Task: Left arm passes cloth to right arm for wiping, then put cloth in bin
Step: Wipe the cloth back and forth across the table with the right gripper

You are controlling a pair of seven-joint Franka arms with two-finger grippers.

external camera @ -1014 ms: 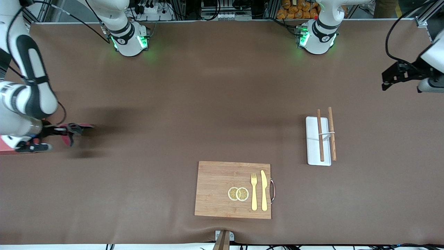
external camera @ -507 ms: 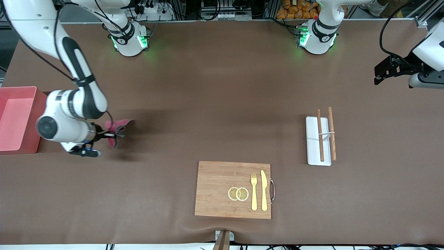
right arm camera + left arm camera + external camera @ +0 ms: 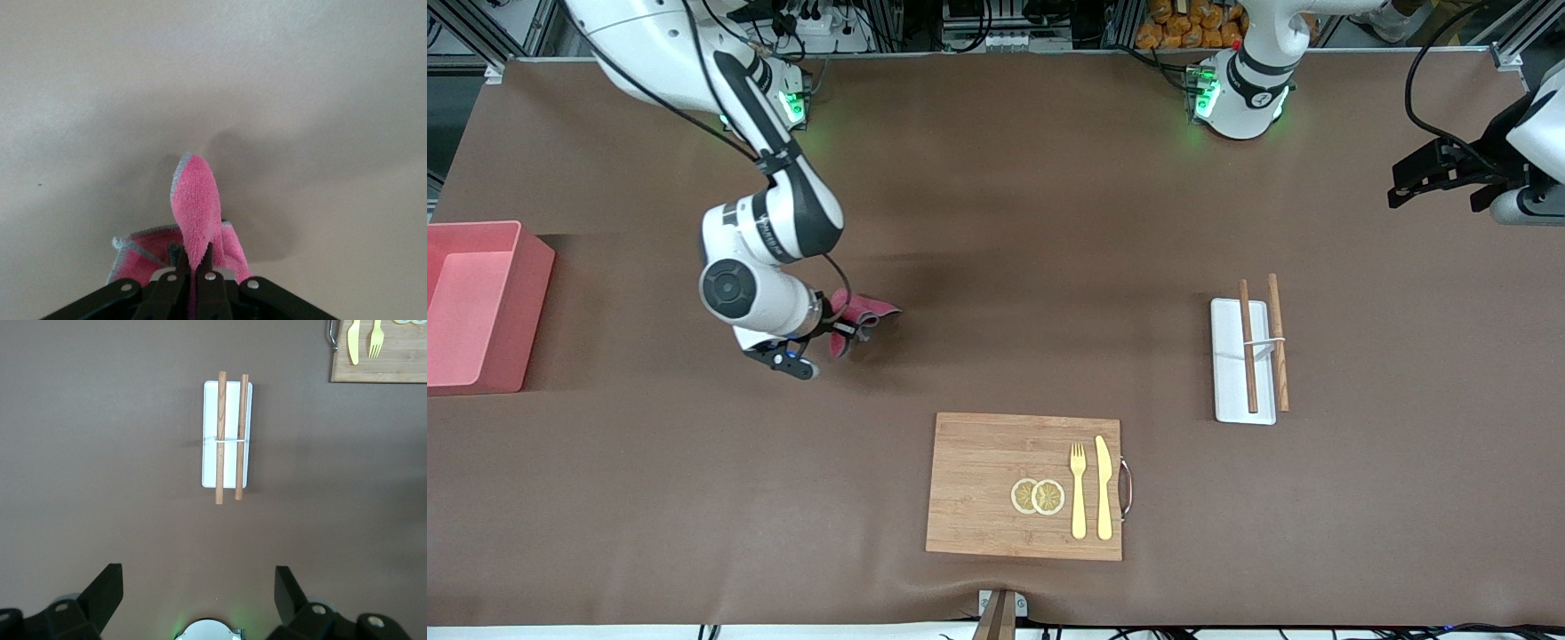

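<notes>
My right gripper [image 3: 845, 327] is shut on the magenta-red cloth [image 3: 864, 313] and holds it low over the brown table, between the bin and the cutting board. In the right wrist view the cloth [image 3: 197, 213] sticks out from between the closed fingers of my right gripper [image 3: 195, 263], grey edge showing. The salmon-pink bin [image 3: 476, 307] stands at the right arm's end of the table. My left gripper [image 3: 1409, 182] is open and empty, up in the air at the left arm's end of the table; in the left wrist view its gripper [image 3: 198, 597] has both fingers wide apart.
A wooden cutting board [image 3: 996, 484] with a fork, a knife and two lemon slices lies near the front camera. A white tray [image 3: 1232, 373] with two wooden sticks [image 3: 1248, 347] lies toward the left arm's end, also in the left wrist view [image 3: 227, 433].
My right arm has swung with the cloth from beside the bin toward the table's middle. The bin has come into full view. The left gripper has barely shifted.
</notes>
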